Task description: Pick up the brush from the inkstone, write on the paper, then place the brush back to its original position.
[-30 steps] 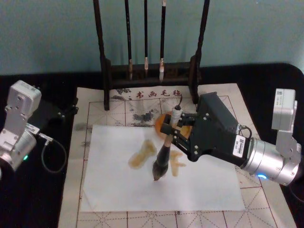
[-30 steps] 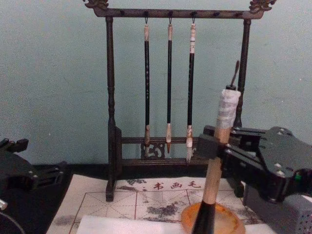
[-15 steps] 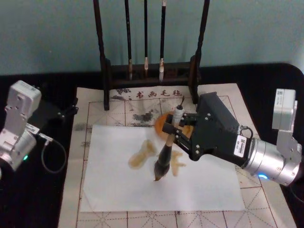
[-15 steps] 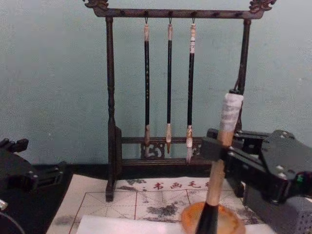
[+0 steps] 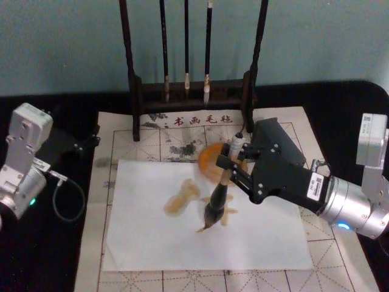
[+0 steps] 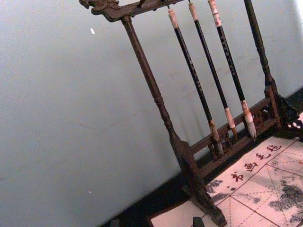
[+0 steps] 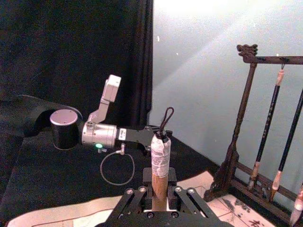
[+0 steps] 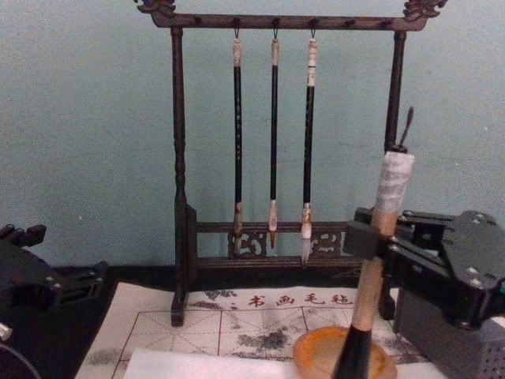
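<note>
Well inside paper (image 5: 152, 240) edges, brush (image 5: 217, 198) in right pincer (image 5: 227, 171).

The brush (image 7: 159, 163) stands upright, seemingly clamped by the fingers of the right gripper (image 7: 159, 204).

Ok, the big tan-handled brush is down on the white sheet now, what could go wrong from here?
1. The right gripper presses the large tan-handled calligraphy brush tip-down beside amber stains on the white paper; if damp, dragging may wrinkle or tear it.
2. The small round orange inkstone sits close behind the gripper; a backward stroke might bump it.
The left gripper is parked at left.
</note>
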`<state>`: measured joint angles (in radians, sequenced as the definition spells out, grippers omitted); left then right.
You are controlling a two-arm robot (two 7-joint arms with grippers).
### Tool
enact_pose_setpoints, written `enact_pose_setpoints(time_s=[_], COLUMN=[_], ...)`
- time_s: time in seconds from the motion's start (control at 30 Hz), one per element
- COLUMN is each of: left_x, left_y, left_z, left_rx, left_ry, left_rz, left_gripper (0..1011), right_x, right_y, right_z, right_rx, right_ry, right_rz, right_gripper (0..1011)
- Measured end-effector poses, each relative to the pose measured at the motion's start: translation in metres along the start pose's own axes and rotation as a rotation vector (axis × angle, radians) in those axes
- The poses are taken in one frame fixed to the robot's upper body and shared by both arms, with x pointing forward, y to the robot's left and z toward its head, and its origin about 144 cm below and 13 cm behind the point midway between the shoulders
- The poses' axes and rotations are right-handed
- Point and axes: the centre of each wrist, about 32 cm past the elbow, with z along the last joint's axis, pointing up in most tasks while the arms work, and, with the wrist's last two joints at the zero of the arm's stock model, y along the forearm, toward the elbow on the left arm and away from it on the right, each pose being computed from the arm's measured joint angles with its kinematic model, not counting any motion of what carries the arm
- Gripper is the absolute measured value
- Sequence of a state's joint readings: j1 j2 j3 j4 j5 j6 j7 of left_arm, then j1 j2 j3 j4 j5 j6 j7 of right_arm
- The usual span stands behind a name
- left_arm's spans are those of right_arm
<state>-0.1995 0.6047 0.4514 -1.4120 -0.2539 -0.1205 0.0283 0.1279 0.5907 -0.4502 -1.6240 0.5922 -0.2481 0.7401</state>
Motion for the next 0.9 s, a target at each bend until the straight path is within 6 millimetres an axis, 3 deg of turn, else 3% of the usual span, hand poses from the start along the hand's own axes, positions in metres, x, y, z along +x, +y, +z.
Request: enact_pose_setpoints(time_s=[0.9], left_x=[0.0], left_y=[0.0], left_z=[0.0], left_rx=[0.0], left_ry=[0.0], left_rz=[0.0], left_gripper=[1001], right_x=[-0.001], right_y=[-0.02], right_z=[0.005], right_rx=[-0.01], right_ry=[-0.015], right_rz=[-0.055], right_gripper=[198])
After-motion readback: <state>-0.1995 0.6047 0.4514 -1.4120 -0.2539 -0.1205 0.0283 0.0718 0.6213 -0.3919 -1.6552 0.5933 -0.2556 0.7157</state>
